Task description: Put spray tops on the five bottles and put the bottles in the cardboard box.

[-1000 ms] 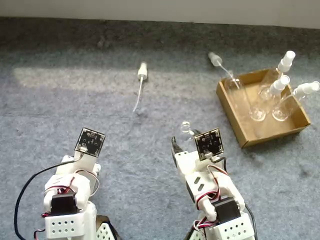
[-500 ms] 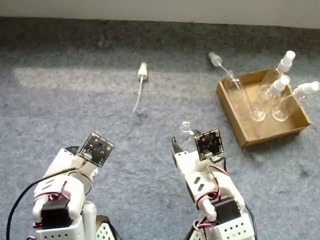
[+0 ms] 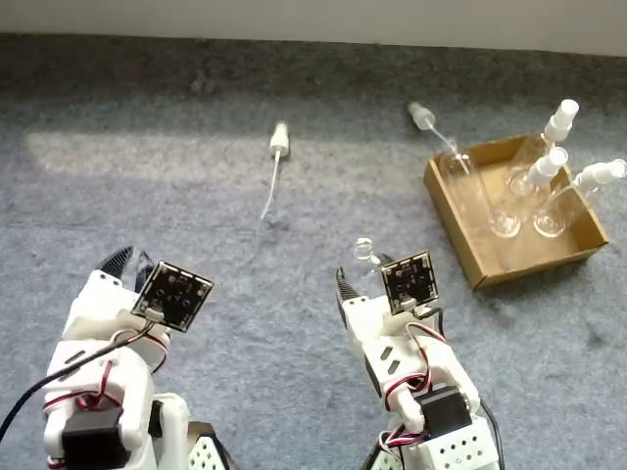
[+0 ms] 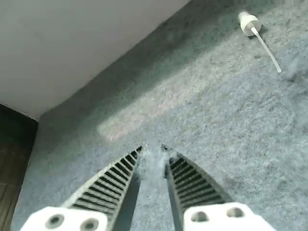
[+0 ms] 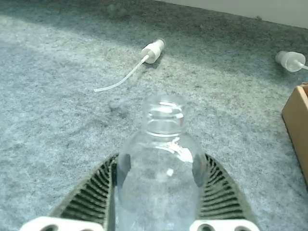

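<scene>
My right gripper (image 3: pixel 361 266) (image 5: pixel 161 192) is shut on a clear topless bottle (image 3: pixel 365 249) (image 5: pixel 161 159), held with its open neck pointing away over the carpet. One white spray top (image 3: pixel 279 142) (image 5: pixel 153 50) (image 4: pixel 249 22) with a long tube lies ahead on the carpet. A second spray top (image 3: pixel 421 116) (image 5: pixel 290 60) lies by the cardboard box (image 3: pixel 460 230) (image 5: pixel 296 115). Inside the box lean several clear bottles, three of them capped with spray tops (image 3: pixel 549 162). My left gripper (image 3: pixel 125 262) (image 4: pixel 153 150) hovers at the near left, fingers (image 4: pixel 115 178) almost together around nothing.
Grey carpet covers the table. A pale wall runs along the far edge (image 3: pixel 313 20). In the left wrist view, dark floor (image 4: pixel 14 159) shows beyond the carpet's side edge. Open carpet lies between the two arms and the spray tops.
The left arm has lifted and swung to the left, so its gripper tips now show in the high view. The right arm and the bottle have stayed still.
</scene>
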{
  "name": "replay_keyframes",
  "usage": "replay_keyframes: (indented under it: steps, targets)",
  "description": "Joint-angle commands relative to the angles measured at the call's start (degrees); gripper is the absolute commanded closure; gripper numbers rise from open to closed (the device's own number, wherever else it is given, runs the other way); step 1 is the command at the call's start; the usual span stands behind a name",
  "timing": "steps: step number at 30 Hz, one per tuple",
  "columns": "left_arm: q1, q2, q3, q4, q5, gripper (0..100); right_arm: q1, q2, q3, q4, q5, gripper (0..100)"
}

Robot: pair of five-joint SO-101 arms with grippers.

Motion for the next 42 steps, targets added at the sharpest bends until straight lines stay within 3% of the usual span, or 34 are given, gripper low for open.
replay_keyframes:
  steps: [1, 5, 19, 26, 35, 42]
  targets:
    - [0.13, 14.64, -9.89, -1.58, -0.26, 99, -0.4, -0.4, 8.75, 0.13, 0.62, 91.8]
    - [0.4, 29.76, -17.63, -3.96, -0.26, 99, -0.4, -0.4, 8.75, 0.13, 0.62, 91.8]
    - [15.52, 72.13, -44.09, -3.69, 0.35, 99, -0.4, -0.4, 8.75, 0.13, 0.62, 91.8]
    - [15.78, 95.43, -64.04, -3.52, 14.15, 99, -0.4, -0.4, 8.75, 0.13, 0.62, 91.8]
    - [15.87, 123.56, -97.27, 7.82, 15.47, 99, -0.4, -0.4, 8.75, 0.13, 0.62, 91.8]
    - [18.15, 141.85, -121.19, 11.6, 15.56, 81, -0.4, -0.4, 8.75, 0.13, 0.62, 91.8]
